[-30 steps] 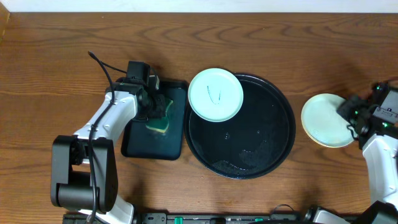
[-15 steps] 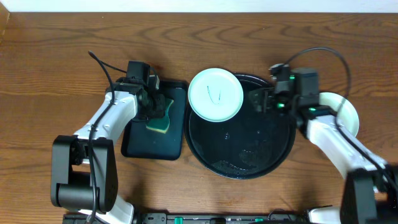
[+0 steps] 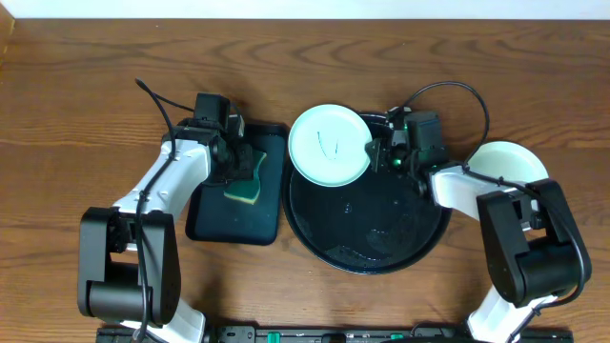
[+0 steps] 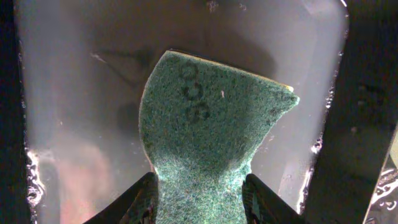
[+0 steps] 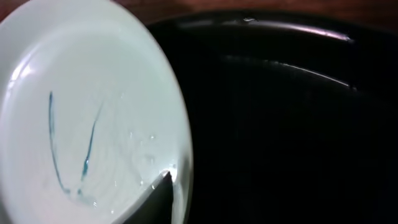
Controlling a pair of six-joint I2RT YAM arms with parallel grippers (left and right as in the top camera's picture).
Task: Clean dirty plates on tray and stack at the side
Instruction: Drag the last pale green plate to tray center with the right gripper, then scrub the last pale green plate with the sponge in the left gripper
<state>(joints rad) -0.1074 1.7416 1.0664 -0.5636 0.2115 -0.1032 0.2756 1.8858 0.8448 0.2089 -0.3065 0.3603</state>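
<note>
1 scribbled mint plate (image 3: 330,145); 1 pale plate (image 3: 515,157); 1 glossy round tray (image 3: 381,229). Left gripper (image 4: 199,186) pinches 1 fibrous green sponge (image 4: 205,118); right gripper (image 3: 375,152) closing on the mint plate's rim.

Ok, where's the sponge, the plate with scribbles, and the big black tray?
sponge (image 4: 205,143): left wrist view, middle of its green scrubby face.
scribbled plate (image 3: 329,145): overhead view, its centre.
black tray (image 3: 391,224): overhead view, bare part of its floor.

Overhead view looks straight down on the wooden surface (image 3: 76,76), left wrist view close, facing down onto the sponge (image 4: 205,130), right wrist view very near, angled across mint plate (image 5: 81,112) and black tray (image 5: 286,124), all three also visible from overhead
</note>
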